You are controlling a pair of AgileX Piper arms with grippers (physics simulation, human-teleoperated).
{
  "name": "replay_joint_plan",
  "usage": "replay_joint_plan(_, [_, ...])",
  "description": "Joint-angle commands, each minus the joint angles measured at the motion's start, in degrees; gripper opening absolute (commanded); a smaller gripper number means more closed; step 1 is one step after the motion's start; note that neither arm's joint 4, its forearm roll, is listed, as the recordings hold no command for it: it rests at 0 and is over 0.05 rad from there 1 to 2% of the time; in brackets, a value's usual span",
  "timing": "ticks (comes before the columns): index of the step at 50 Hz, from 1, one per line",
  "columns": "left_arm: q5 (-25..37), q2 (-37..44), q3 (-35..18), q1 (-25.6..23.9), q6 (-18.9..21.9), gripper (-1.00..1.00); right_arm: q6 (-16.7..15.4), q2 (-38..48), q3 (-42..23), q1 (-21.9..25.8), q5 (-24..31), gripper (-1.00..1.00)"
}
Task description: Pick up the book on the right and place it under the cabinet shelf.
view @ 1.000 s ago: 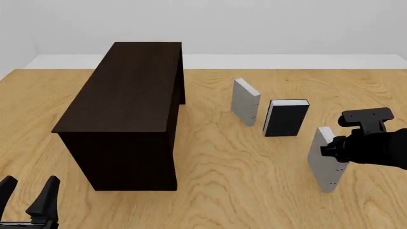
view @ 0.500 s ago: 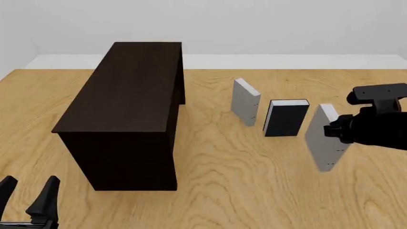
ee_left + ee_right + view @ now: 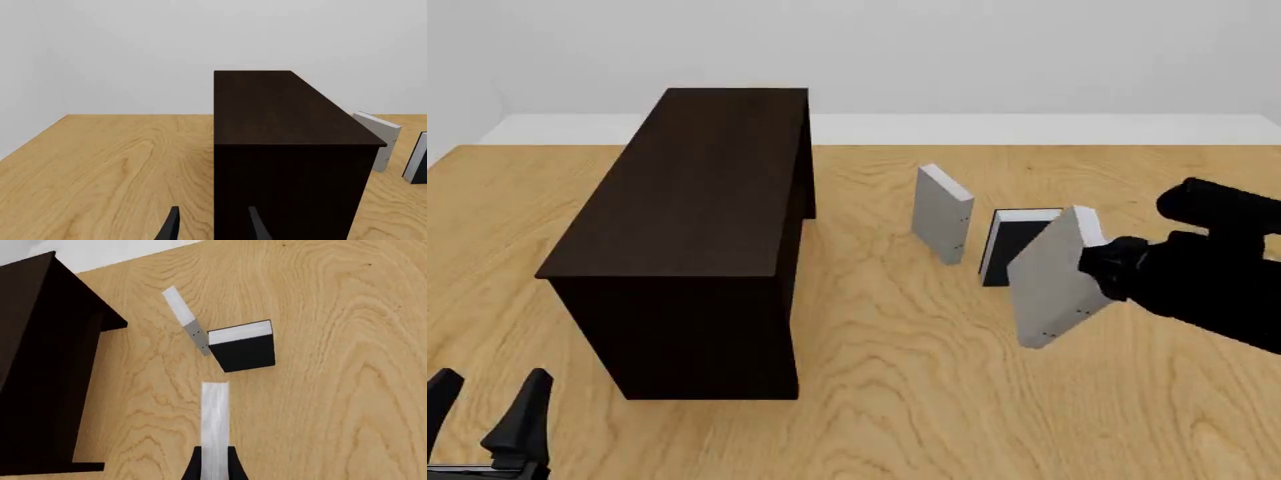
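Note:
The book [image 3: 1052, 285], light grey with tiny dark dots near one edge, hangs tilted above the table, partly covering the black book behind it. My right gripper [image 3: 1098, 264] is shut on its right edge. The right wrist view shows the book [image 3: 215, 420] edge-on between the fingers [image 3: 194, 462]. The dark cabinet shelf [image 3: 694, 215] stands at the left of the table, well apart from the book; it also shows as the cabinet shelf [image 3: 37, 365] and the cabinet shelf [image 3: 287, 150]. My left gripper [image 3: 487, 412] rests open at the near left corner, holding nothing.
A black-covered book [image 3: 1004, 250] and a second light grey book [image 3: 941, 213] stand upright between the cabinet and the held book. They also appear in the right wrist view as the black book [image 3: 245, 350] and the grey book [image 3: 183, 315]. Bare wood lies in front of the cabinet's right side.
The right gripper has lifted the book off the table and carried it left toward the cabinet, tilting it more. The left arm has not moved.

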Motion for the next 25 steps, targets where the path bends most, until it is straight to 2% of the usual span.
replay_joint_plan(1, [0.0,0.0,0.0,0.0,0.0,1.00,11.0,-2.7,6.3,3.7,-8.9,-1.00])
replay_joint_plan(6, [0.0,0.0,0.0,0.0,0.0,1.00,14.6,-3.1,10.4,5.4,-13.8,-1.00])
replay_joint_plan(11, [0.0,0.0,0.0,0.0,0.0,1.00,16.3,-3.6,12.9,6.6,-16.9,-1.00])
replay_joint_plan(25, [0.0,0.0,0.0,0.0,0.0,1.00,23.2,-0.2,19.8,10.1,-30.5,-1.00])
